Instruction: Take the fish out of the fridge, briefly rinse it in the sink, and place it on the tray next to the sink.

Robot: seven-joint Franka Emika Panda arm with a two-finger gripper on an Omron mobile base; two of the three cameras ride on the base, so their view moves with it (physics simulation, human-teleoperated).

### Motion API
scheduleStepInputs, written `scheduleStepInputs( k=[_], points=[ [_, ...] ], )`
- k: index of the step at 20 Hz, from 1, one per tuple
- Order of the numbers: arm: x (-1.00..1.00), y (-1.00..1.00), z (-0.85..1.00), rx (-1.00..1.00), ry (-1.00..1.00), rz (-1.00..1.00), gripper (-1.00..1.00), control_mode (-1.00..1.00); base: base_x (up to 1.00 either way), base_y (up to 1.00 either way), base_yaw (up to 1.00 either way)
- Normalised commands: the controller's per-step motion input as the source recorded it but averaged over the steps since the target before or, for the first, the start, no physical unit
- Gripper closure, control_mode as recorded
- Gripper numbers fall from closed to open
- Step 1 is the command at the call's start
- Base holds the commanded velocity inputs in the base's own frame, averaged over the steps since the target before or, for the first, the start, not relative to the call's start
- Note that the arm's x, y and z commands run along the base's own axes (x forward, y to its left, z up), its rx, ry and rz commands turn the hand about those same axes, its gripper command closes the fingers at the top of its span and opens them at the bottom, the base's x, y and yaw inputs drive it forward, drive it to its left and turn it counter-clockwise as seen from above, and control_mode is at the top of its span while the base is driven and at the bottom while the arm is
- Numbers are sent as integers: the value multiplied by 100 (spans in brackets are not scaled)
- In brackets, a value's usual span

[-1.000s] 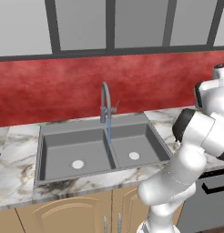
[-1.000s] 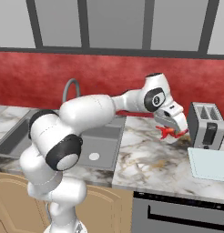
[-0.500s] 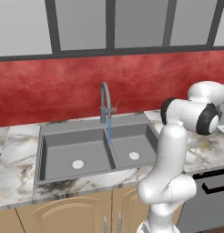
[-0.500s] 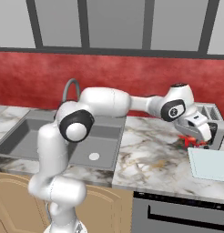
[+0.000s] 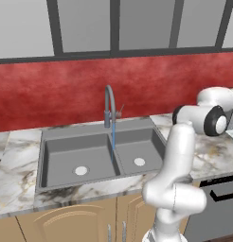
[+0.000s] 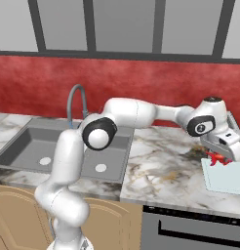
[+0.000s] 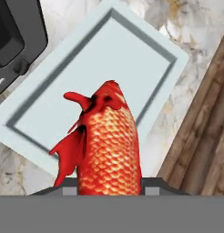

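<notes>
The placing step is in hand: the gripper pinches the fish, hanging just above the pale tray beside the toaster. Next likely: lower, then release.

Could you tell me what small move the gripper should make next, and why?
Probably lower straight down, then open. The gripper is shut on the fish, which hangs over the pale tray in the hand view, apparently not touching it, so a short descent should set it down gently.
</notes>
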Motion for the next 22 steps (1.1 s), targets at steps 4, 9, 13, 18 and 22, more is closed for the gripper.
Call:
scheduleStepInputs(
  k=[4, 9, 13, 18, 22],
  points=[
    [4, -33, -46, 0, -9, 0, 100, -100, 0, 0, 0],
    [22, -55, -42, 0, -15, 0, 100, -100, 0, 0, 0],
    [43, -57, -49, -2, -10, 0, 100, -100, 0, 0, 0],
    [31, -20, -20, -2, -2, -1, -100, -100, 0, 0, 0],
    [1, 1, 58, 1, 0, -6, -100, -100, 0, 0, 0]
  ],
)
